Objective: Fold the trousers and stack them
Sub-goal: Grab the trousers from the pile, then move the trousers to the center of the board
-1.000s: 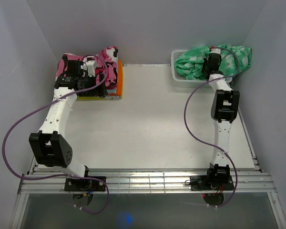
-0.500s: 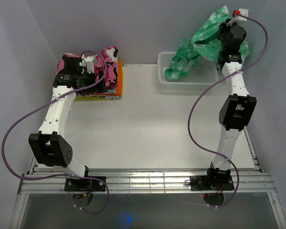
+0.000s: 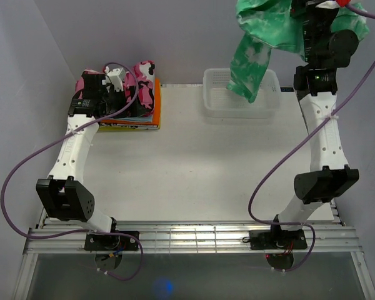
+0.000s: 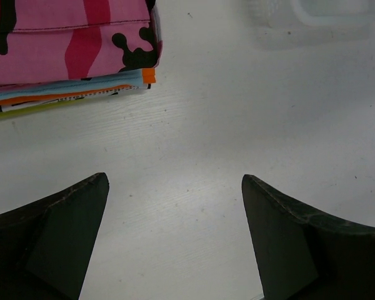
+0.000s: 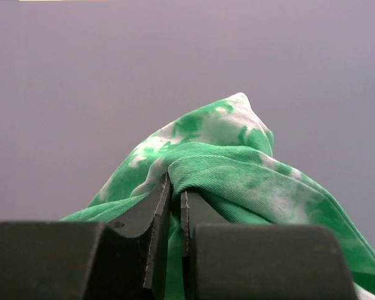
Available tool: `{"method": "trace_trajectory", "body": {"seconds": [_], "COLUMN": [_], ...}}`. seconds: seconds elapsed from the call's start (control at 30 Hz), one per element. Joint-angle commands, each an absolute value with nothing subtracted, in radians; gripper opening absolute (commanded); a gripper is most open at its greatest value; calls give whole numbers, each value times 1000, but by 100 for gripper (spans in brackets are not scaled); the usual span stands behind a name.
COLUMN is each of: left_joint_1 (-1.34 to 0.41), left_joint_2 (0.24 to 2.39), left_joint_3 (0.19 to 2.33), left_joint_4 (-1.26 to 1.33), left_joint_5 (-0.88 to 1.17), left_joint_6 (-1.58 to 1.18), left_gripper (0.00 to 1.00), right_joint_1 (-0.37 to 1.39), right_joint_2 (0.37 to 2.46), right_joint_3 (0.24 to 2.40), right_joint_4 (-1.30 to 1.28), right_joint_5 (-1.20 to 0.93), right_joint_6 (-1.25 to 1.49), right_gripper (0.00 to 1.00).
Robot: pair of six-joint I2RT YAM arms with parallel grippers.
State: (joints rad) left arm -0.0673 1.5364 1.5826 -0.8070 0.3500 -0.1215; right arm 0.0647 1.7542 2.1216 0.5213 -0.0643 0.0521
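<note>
Though half buried under its own wrist and a looping purple cable in the overhead view, plainly spread in the wrist view: left claw, both dark fingers far apart, nothing between them, hovering over the bare white surface. Just beyond its fingertips, a folded stack at the back-left corner of that surface: pink, black and white camouflage garment on top, orange folded clothes beneath, thin light-blue and yellow-green edges sandwiched in as well.

Further right, open white surface between the two arms. Near the back edge, right of centre, a translucent white plastic basket, rectangular, sitting flat on the surface.

Above that basket, lifted well clear of the surface: the mint-green soft fabric trousers with white tie-dye blotches, bunched at the top of the overhead view and trailing down in one hanging fold, lowest end dangling over the basket. Probably not touching the rim, though hard to judge from this angle.

At far right, the white right arm stretched up tall. Right claw pinched together on a ridge of the green cloth, fingers nearly meeting, fabric folded over and between them, remaining cloth draping away against the grey wall.
</note>
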Motion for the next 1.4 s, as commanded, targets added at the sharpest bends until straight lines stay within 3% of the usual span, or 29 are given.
{"method": "trace_trajectory", "body": {"seconds": [0.0, 0.13, 0.23, 0.3, 0.63, 0.8, 0.9, 1.17, 1.37], "left_joint_1": [-63, -80, -146, -248, -412, -448, -477, -537, -549], "left_joint_2": [1447, 1486, 1558, 1701, 2170, 2406, 2486, 2579, 2583], "left_joint_3": [1556, 1549, 1601, 1699, 2094, 2291, 2370, 2387, 2356], "left_joint_4": [-666, -556, -509, -474, -538, -528, -438, -77, 115], "left_joint_5": [460, 499, 447, 363, 45, 60, 77, 176, 346], "left_joint_6": [-161, -213, -247, -224, -152, -123, -104, -74, -176], "left_gripper": [98, 98, 91, 77, 59, 56, 58, 93, 98], "right_joint_1": [198, 278, 319, 336, 350, 350, 351, 350, 351], "right_joint_2": [1536, 1453, 1413, 1401, 1361, 1347, 1325, 1247, 1236], "right_joint_3": [2051, 2003, 2006, 2093, 2197, 2214, 2189, 2031, 1964], "right_joint_4": [762, 759, 726, 640, 511, 425, 381, 322, 324], "right_joint_5": [-173, -193, -183, -170, -224, -244, -232, -271, -281], "right_joint_6": [5, -107, -164, -173, -192, -253, -296, -388, -362], "right_gripper": [8, 8, 8, 8, 8, 8, 8, 8, 8]}}
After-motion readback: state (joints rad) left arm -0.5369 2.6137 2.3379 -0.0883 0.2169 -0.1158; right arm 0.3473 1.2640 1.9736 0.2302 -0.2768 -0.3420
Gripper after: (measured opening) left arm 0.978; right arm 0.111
